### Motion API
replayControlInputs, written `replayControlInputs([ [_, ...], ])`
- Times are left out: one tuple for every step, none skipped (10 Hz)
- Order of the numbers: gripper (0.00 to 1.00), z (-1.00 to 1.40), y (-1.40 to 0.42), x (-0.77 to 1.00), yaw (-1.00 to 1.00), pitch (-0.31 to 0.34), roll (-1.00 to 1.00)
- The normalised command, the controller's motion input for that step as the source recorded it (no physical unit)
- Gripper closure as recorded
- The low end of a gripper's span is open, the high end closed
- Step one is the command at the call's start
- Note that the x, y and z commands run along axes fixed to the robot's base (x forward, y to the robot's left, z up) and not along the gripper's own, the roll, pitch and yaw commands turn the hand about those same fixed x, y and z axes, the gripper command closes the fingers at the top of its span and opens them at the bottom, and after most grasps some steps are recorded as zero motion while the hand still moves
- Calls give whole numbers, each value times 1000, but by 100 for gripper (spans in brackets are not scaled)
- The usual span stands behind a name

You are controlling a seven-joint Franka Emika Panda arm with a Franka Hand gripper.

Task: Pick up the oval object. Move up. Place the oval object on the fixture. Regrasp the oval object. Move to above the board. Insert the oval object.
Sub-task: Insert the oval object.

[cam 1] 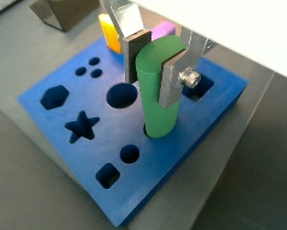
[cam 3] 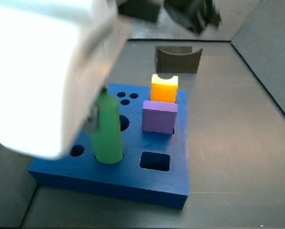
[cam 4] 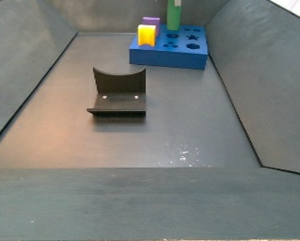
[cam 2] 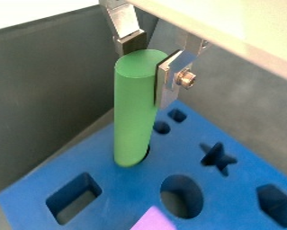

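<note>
Here we start with the board, a broad blue slab with star, hexagon, circle and square holes, sitting at the far end of the grey enclosure in a side view; it looks thick and steady, and we judge it unlikely to shift under a light downward push. On it stand a purple block and a yellow block, both seated upright near one edge. The fixture, a dark bracket with a curved notch, stands well apart from the board on the floor and is bare. The oval object stands upright with its lower end already entering a round hole in the board, seen also from the other wrist camera. We judge it rigid, light and smooth-skinned, so rather slippery; a hold on its upper part, squarely across the flat sides, should keep it from twisting while it slides down. The gripper sits over the board, its silver fingers clamping the top of the green rod, so we read it as closed on the piece. Any tilt could jam the rod in the hole, we think.
</note>
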Motion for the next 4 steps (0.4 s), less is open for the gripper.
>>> replayControlInputs([
  [100, -1000, -83, 731, -140, 36, 16],
  [100, -931, -63, 211, -143, 104, 109],
  [100, 0, 6, 0, 0, 0, -33],
  [100, 0, 0, 0, 0, 0, 0],
])
